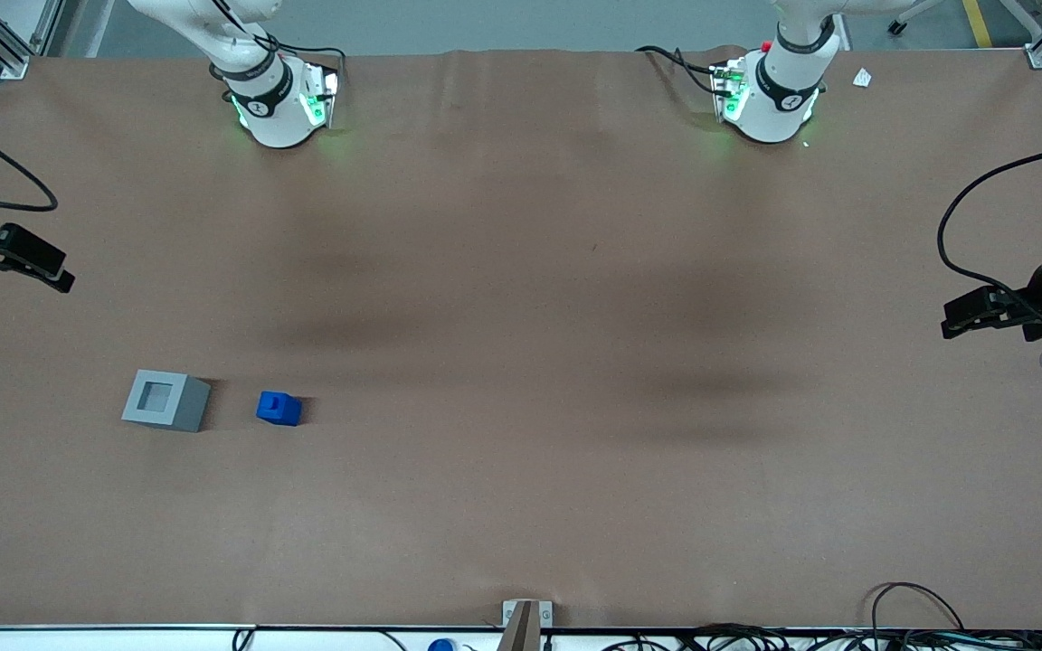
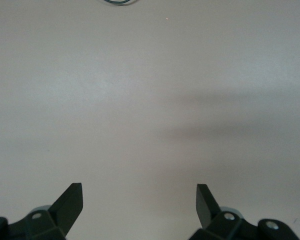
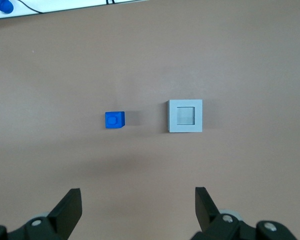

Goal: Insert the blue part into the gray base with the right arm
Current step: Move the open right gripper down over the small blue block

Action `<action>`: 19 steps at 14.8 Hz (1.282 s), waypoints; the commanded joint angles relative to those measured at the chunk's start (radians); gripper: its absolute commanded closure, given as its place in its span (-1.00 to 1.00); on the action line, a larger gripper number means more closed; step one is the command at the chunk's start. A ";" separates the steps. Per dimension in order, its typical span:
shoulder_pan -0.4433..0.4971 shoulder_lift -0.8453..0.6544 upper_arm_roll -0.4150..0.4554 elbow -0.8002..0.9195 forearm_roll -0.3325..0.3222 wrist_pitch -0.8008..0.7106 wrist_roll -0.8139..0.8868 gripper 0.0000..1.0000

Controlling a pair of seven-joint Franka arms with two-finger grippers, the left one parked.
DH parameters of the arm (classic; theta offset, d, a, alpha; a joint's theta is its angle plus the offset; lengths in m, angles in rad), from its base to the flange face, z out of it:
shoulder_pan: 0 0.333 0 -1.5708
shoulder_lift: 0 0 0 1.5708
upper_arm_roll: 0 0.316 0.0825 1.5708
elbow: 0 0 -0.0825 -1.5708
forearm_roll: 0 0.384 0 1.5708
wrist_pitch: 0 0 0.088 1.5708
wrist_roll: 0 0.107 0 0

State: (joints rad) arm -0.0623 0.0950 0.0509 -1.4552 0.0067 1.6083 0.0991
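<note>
The blue part (image 1: 279,408) lies on the brown table beside the gray base (image 1: 191,411), a short gap between them. The base's square recess faces up and holds nothing. Both also show in the right wrist view, the blue part (image 3: 114,120) and the gray base (image 3: 173,115). My right gripper (image 1: 42,267) hangs at the working arm's end of the table, farther from the front camera than the base and well above the table. Its fingers (image 3: 70,205) are spread wide, and the gripper (image 3: 137,192) holds nothing.
The two arm bases (image 1: 277,99) (image 1: 770,99) stand at the table's back edge. A small metal bracket (image 1: 525,619) and loose cables (image 1: 919,624) sit at the front edge. A small blue object (image 3: 4,6) lies off the table near the white edge strip.
</note>
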 commanded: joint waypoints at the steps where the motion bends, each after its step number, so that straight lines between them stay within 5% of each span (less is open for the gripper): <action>1: 0.022 0.060 0.007 -0.008 0.007 0.018 0.016 -1.00; 19: 0.102 0.515 0.009 -0.048 0.013 0.398 0.105 -1.00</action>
State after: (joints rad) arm 0.0346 0.5785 0.0582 -1.5089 0.0130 1.9860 0.1892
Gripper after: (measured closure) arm 0.000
